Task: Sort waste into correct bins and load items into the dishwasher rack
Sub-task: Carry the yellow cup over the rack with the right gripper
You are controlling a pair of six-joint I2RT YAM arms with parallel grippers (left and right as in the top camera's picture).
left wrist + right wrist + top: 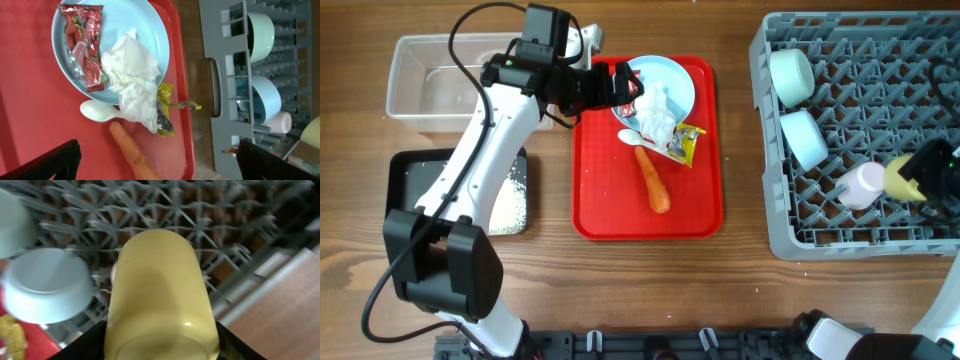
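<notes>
White rice grains (510,203) lie along the right side of the black shallow tray (415,185), nearest the robot's base on the left; the left arm crosses above that tray. Just right of it sits the flat red tray (610,215); on its near half lies the orange carrot (653,182), thin end pointing away; past that end lies the white spoon (97,111), its handle hidden under the crumpled white tissue (132,75); the yellow snack wrapper (167,107) pokes out from beside the tissue toward the tray's right rim. The tissue overlaps the edge of the light blue plate (150,25); the red snack wrapper (86,42) lies on the plate, its print too small to read; no other writing can be made out. The left gripper (620,90) hovers over the plate, its fingers (57,162) spread wide, holding and touching nothing. Farthest on the left stands the clear tub (420,75).

On the right stands the grey dishwasher rack (840,240); toward its near right side the right gripper (160,347) pinches the small yellow cup (160,290) between its fingers (87,347); the small pink cup (860,185) lies in the rack just beside the yellow one; beyond them the two light blue bowls (805,137) stand on edge among the pegs, one behind the other.
</notes>
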